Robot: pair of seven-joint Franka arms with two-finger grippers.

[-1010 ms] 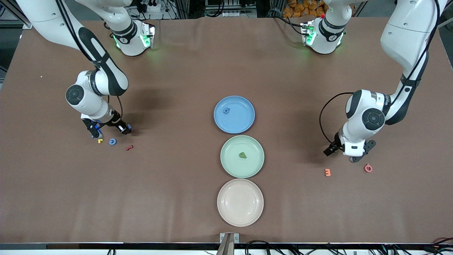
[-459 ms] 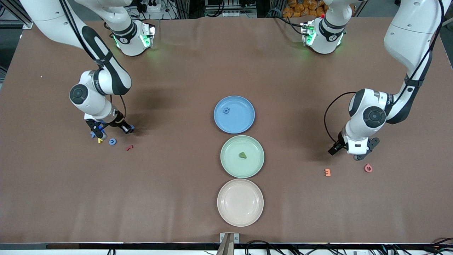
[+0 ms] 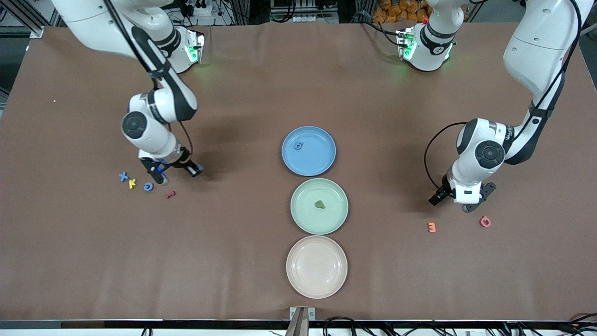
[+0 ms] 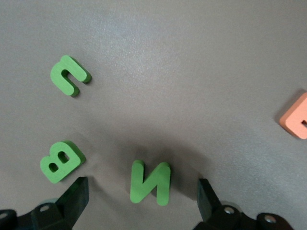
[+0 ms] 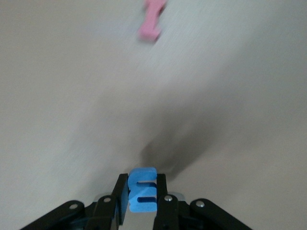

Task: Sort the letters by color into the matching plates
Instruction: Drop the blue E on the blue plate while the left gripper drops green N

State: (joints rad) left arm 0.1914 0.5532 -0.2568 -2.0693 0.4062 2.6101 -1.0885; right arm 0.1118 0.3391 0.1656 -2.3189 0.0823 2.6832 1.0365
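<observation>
My right gripper point(image 3: 161, 176) is shut on a blue letter E point(image 5: 143, 189), just above the table beside a loose group: a blue X point(image 3: 123, 176), a yellow letter point(image 3: 132, 183), a blue ring-shaped letter point(image 3: 148, 187) and a dark red letter point(image 3: 170, 194). My left gripper point(image 4: 141, 199) hangs open low over the table, a green N point(image 4: 150, 182) lying between its fingers. A green B point(image 4: 61, 161) and a green U point(image 4: 69, 75) lie close by. The blue plate point(image 3: 322, 161) holds one blue letter point(image 3: 298, 145). The green plate point(image 3: 303, 219) holds one green letter point(image 3: 319, 204). The cream plate point(image 3: 316, 266) is bare.
An orange letter point(image 3: 432, 227) and a pink letter point(image 3: 485, 221) lie near the left gripper point(image 3: 468, 206), nearer the front camera. The three plates stand in a row down the middle of the brown table. Both arm bases sit along the table's top edge.
The right gripper closed on the blue E and carried it away from the loose group toward the plates, uncovering the blue X. The left arm shifted only slightly.
</observation>
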